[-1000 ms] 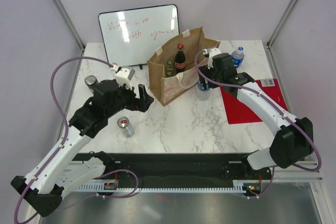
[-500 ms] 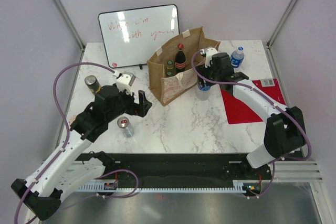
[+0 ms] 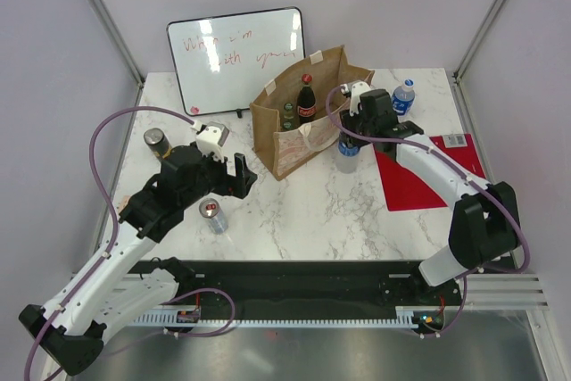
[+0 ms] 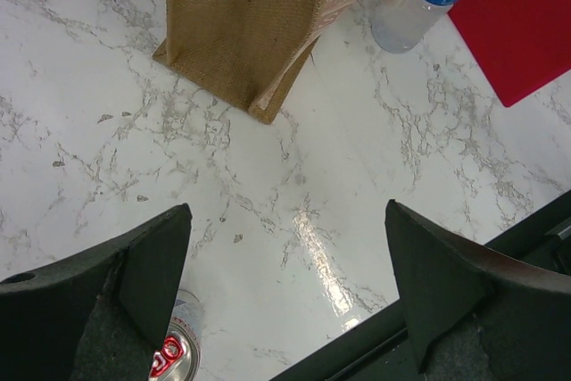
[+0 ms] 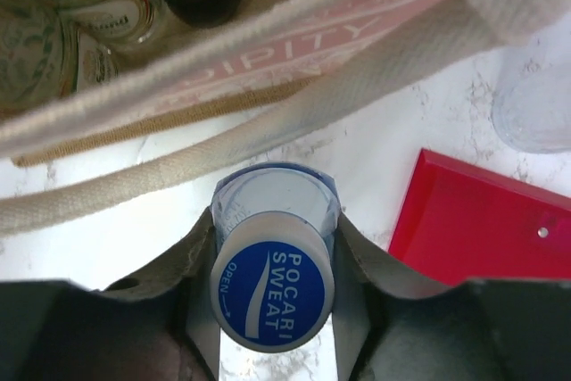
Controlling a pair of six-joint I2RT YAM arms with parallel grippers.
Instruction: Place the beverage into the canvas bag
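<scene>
Marbled white tabletop [image 3: 312,211] carries the scene, and the beverage being worked is the Pocari Sweat bottle [image 5: 272,287], upright just beside the right-hand face of the canvas bag [image 3: 294,136]; whether its base rests on the marble or hangs barely above it I cannot tell. The right gripper [image 5: 273,243] is clamped on the bottle's neck below the blue cap, one finger on each side. A white loop handle [image 5: 294,122] droops across the gap between the bottle and the bag's mouth. Inside the bag a cola bottle [image 3: 306,100] and two green bottles [image 3: 287,115] already stand.

I judge the grasp made and the lift into the bag as the step in hand. The next move calls for raising the bottle above the rim, carrying it leftward over the opening without snagging that handle, then lowering it into free space beside the three bottles.

Further out, the left gripper [image 4: 287,211] hangs wide apart and empty over the marble near a silver can [image 3: 212,214]. A second can [image 3: 156,139], a blue-capped bottle [image 3: 404,95], a red mat [image 3: 419,180] and a whiteboard [image 3: 236,55] lie around
</scene>
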